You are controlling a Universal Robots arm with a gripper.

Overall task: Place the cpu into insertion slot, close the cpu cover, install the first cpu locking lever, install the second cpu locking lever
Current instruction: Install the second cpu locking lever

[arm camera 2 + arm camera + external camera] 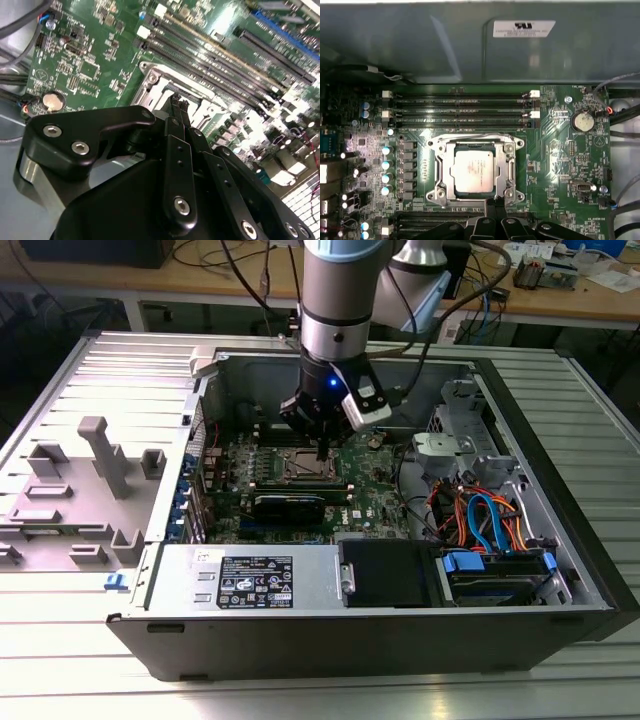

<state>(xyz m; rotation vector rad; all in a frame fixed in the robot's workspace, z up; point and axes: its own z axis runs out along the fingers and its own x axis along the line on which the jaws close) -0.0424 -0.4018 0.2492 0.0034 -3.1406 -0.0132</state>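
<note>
Directly beneath the gripper [496,204], just ahead of its fingertips, lay the insertion slot [440,197] on the green motherboard [560,165]. Its fingers were drawn together into one narrow point, clamped on nothing visible. The cpu [472,171] sat seated in the slot, silver top up, framed by the cpu cover [509,165], which appeared to be lying down flat around it. In the first wrist view the tips hovered at the socket's nearer edge, close to or touching the metal frame; contact could not be judged. From that point the chip lay straight ahead, the memory slots [460,107] beyond it. In the exterior view the gripper [322,445] hung above the socket [303,466] inside the open computer case [560,580]
</note>
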